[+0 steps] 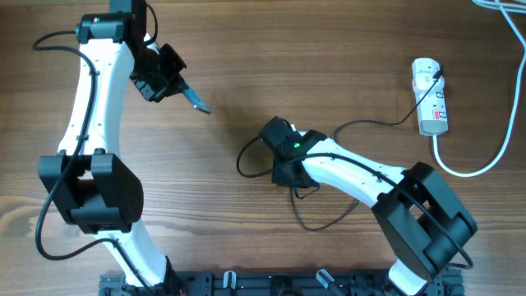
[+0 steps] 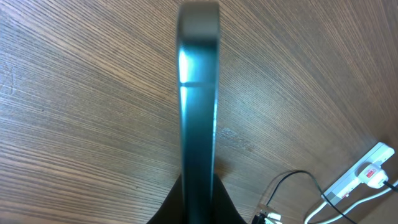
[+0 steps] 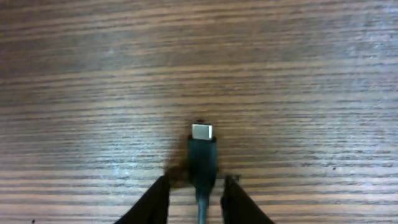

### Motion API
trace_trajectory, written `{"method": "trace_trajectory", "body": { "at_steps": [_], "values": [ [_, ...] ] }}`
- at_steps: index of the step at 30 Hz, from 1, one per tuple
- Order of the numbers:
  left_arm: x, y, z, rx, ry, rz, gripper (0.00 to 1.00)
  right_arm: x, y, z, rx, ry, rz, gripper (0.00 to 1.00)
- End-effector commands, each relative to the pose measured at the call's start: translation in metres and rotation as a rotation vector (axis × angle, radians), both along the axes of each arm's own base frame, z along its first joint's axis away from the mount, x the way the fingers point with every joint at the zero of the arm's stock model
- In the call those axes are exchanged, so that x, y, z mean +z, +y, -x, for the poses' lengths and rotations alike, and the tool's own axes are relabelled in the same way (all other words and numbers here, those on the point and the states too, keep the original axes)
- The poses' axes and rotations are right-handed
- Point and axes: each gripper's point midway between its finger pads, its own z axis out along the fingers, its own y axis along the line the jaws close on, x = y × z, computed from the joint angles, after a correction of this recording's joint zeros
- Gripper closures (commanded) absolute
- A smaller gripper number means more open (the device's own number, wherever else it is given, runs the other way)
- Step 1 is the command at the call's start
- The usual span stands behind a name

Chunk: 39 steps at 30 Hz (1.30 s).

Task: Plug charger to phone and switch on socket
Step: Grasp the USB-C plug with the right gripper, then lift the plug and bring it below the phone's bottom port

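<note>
Right wrist view is showing the right gripper (image 3: pixel 196 190) open around the charger (image 3: pixel 202 155), its metal tip pointing to 12 o'clock. The left gripper (image 2: pixel 198 208) is clamping the phone (image 2: pixel 199 106) edge-on. Only overhead is showing the phone sitting at 10 o'clock from the charger and the socket (image 1: pixel 431 97) at 2 o'clock.

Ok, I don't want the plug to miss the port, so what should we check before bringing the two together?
1. Phone gripped by left fingers: ok.
2. Charger between right fingers, metal tip protruding: ok.
3. Phone's port facing the tip: cannot tell.
4. Tip at the port: not ok, well apart.
5. White plug seated in socket: ok.
6. Socket switched on: cannot tell.
</note>
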Motion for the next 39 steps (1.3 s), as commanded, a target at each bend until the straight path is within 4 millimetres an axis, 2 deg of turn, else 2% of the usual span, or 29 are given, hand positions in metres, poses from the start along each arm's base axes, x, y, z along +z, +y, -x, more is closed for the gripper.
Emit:
{"method": "trace_trajectory", "body": {
  "at_steps": [1,4,6,12,19,21,23,24,27,30,31,33,35,36,37,39],
  "values": [
    [0.007,-0.002,-0.002,-0.025,-0.028,-0.003,0.96,-0.020,-0.011,0.028,0.002,0.116,0.032,0.69],
    [0.007,-0.002,-0.001,-0.026,-0.027,-0.003,0.96,-0.020,-0.012,0.029,0.002,0.119,0.035,0.69],
    [0.007,-0.002,-0.001,-0.025,-0.027,-0.003,0.96,-0.020,-0.012,0.029,0.002,0.119,0.035,0.78],
    [0.007,-0.002,-0.001,-0.025,-0.027,-0.003,0.96,-0.020,-0.012,0.027,0.002,0.110,0.037,0.81],
    [0.007,-0.002,-0.001,-0.026,-0.027,-0.002,0.96,-0.020,-0.012,0.023,0.002,0.092,0.041,0.95],
    [0.007,-0.004,-0.001,-0.041,-0.030,0.005,0.96,-0.020,-0.010,0.020,0.015,0.078,0.033,0.96],
    [0.015,-0.022,-0.002,-0.149,-0.077,0.103,0.96,-0.017,-0.006,0.017,0.047,0.068,0.021,0.96],
    [0.025,-0.040,-0.002,-0.242,-0.129,0.206,0.96,-0.013,-0.002,0.014,0.069,0.061,0.009,0.96],
    [0.058,-0.078,0.001,-0.432,-0.274,0.463,0.96,0.011,0.016,0.009,0.144,0.036,-0.078,0.96],
    [0.094,-0.106,0.010,-0.572,-0.419,0.695,0.96,0.059,0.034,0.007,0.231,-0.040,-0.212,0.96],
    [0.104,-0.115,0.014,-0.609,-0.455,0.753,0.96,0.083,0.041,0.010,0.293,-0.082,-0.279,0.96],
    [0.110,-0.127,0.019,-0.663,-0.485,0.787,0.96,0.119,0.050,0.019,0.405,-0.143,-0.383,0.96],
    [0.110,-0.142,0.027,-0.721,-0.490,0.791,0.96,0.151,0.047,0.025,0.425,-0.206,-0.434,0.96],
    [0.111,-0.161,0.036,-0.780,-0.490,0.801,0.96,0.169,0.043,0.031,0.448,-0.245,-0.456,0.96],
    [0.113,-0.176,0.044,-0.827,-0.494,0.810,0.96,0.181,0.038,0.038,0.452,-0.265,-0.470,0.96],
    [0.118,-0.192,0.052,-0.881,-0.516,0.813,0.96,0.193,0.032,0.043,0.454,-0.287,-0.482,0.96]
  ]
}}
